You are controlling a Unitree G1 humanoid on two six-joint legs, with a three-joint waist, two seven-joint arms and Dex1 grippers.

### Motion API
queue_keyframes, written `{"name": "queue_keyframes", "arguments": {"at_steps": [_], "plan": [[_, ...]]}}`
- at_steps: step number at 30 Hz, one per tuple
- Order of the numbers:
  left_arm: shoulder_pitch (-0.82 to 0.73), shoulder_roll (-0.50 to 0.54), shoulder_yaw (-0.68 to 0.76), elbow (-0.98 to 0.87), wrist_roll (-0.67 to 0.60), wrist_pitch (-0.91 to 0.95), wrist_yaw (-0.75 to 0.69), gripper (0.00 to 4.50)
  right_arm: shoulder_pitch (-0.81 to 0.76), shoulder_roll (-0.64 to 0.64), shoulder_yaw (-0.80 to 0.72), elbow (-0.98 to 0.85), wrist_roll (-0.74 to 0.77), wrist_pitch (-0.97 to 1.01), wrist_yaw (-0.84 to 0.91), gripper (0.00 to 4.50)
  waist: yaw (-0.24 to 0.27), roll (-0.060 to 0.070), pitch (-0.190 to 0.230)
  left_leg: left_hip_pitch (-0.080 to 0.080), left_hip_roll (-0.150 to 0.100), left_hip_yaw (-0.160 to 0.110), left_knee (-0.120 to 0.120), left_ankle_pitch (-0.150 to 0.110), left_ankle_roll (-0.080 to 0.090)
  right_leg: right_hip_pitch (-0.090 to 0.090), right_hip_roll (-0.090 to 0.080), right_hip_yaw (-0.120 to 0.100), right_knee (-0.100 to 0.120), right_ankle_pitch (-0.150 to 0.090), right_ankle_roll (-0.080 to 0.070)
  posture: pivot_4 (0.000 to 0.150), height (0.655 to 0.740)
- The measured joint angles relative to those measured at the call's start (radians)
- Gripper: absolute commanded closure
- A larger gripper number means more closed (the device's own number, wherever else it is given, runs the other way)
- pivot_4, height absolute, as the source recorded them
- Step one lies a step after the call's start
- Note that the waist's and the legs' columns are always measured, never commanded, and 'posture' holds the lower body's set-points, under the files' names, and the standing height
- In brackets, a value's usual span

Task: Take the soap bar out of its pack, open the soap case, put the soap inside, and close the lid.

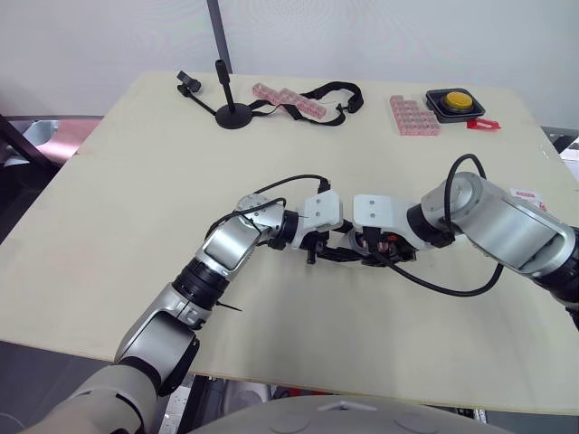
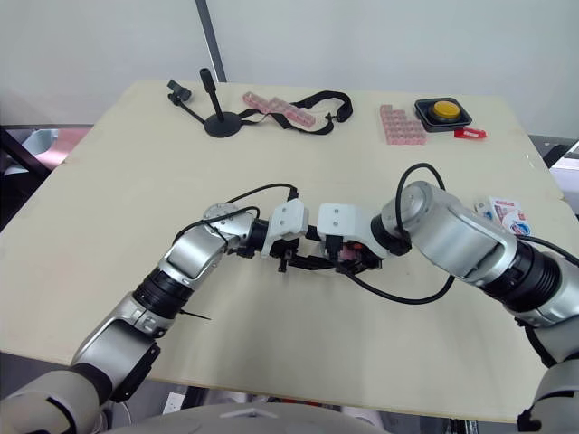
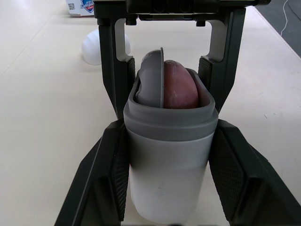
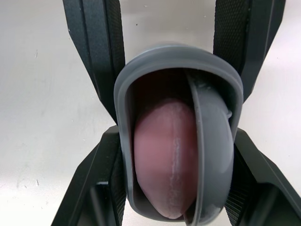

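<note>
**Soap in the case, case between both my hands**

My left hand is clamped on the white body of the soap case, one finger on each side. My right hand comes at it from the open end, with its fingers pressed to the sides near the grey rim, so both hands hold the one case. They meet nose to nose at the middle of the worktop. The case lies between them, low over the surface. The pink soap bar sits inside the mouth of the case, and a grey flap stands on edge beside it in the opening, so the mouth is not covered.

By count there is one soap bar and one case. One soap pack lies well off at my right edge of the worktop. It is white with a blue badge and a small square code (I can read no words on it).

Along the far edge there are two pink pieces, a block of small cells and a longer strip. One yellow button sits in a black housing there, beside one red tag. One black stand and one black strap lie there too.
</note>
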Motion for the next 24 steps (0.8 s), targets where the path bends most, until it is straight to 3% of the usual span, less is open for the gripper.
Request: {"name": "queue_keyframes", "arguments": {"at_steps": [16, 18, 21, 23, 24], "plan": [[0.0, 0.007, 0.0, 0.0, -0.001, 0.001, -0.008, 2.63, 0.001, 0.006, 0.0, 0.002, -0.003, 0.0, 0.004, 2.43, -0.001, 0.0, 0.0, 0.0, 0.0, 0.0, 0.0, 0.0, 0.0, 0.0, 0.0, 0.001, 0.001, 0.0, 0.0, 0.15, 0.7395], [0.0, 0.008, 0.0, 0.0, -0.001, 0.001, -0.01, 2.63, 0.012, 0.013, -0.014, 0.003, -0.001, 0.003, 0.0, 1.45, -0.001, 0.0, 0.0, 0.0, 0.0, 0.001, 0.0, 0.0, 0.0, 0.0, 0.0, 0.001, 0.001, 0.0, 0.0, 0.15, 0.7395], [0.001, 0.007, 0.0, 0.0, 0.0, 0.001, -0.008, 2.63, 0.022, 0.028, -0.031, 0.005, 0.003, 0.013, -0.004, 0.49, -0.001, 0.0, 0.0, 0.0, 0.0, 0.001, 0.0, 0.0, 0.0, 0.0, 0.0, 0.001, 0.001, 0.0, 0.0, 0.15, 0.7395], [0.001, 0.007, 0.0, 0.0, 0.0, 0.001, -0.007, 2.63, 0.025, 0.03, -0.036, 0.005, 0.005, 0.013, -0.003, 0.04, 0.0, 0.0, 0.0, 0.0, 0.0, 0.001, 0.0, 0.0, 0.0, 0.0, 0.0, 0.001, 0.001, 0.0, 0.0, 0.15, 0.7395], [0.001, 0.007, 0.0, 0.0, -0.001, -0.001, -0.007, 2.63, 0.035, 0.029, -0.048, 0.005, 0.005, 0.01, -0.002, 0.04, 0.0, 0.0, 0.0, 0.0, 0.0, 0.001, 0.001, 0.0, 0.0, 0.0, 0.0, 0.001, 0.001, 0.0, 0.0, 0.15, 0.7395]]}}
